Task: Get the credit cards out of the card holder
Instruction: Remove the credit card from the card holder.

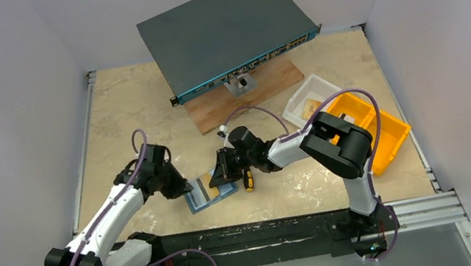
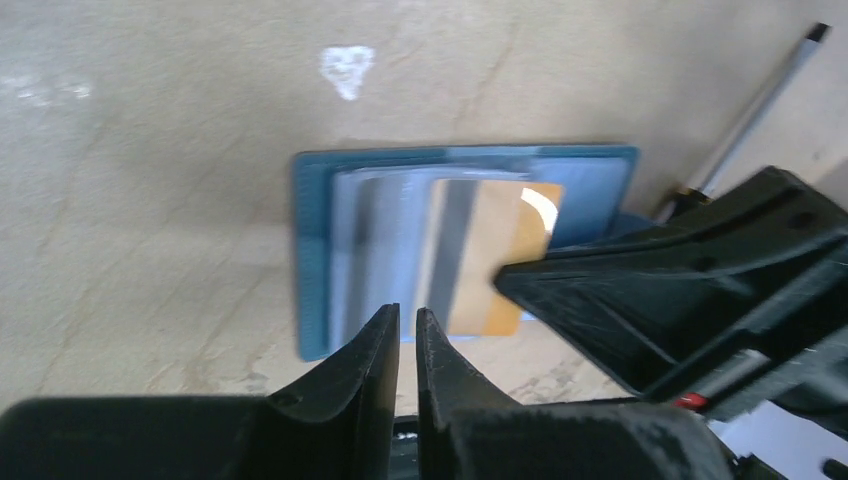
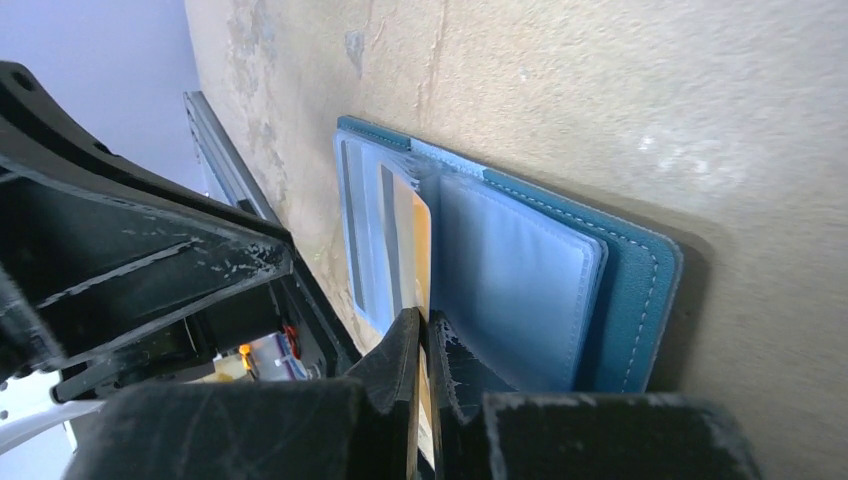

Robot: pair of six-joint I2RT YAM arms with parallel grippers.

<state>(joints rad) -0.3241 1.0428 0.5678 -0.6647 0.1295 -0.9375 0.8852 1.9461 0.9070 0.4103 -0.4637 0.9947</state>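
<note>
The teal-blue card holder (image 1: 202,199) lies open on the table near the front edge, pale blue slots up. In the right wrist view an orange credit card (image 3: 420,235) sticks partway out of the card holder (image 3: 630,300), and my right gripper (image 3: 423,328) is shut on its edge. The left wrist view shows the same orange card (image 2: 492,265) beside grey cards (image 2: 385,250) still in the slots. My left gripper (image 2: 407,318) sits at the holder's left end, its fingers parted by a narrow slit with nothing between them. From above, the left gripper (image 1: 180,185) and the right gripper (image 1: 220,174) flank the holder.
A yellow-and-black screwdriver (image 1: 248,180) lies just right of the holder. A large dark network switch box (image 1: 225,28) rests on a wooden board (image 1: 268,87) at the back. A white tray (image 1: 297,107) and yellow bins (image 1: 394,134) stand at the right.
</note>
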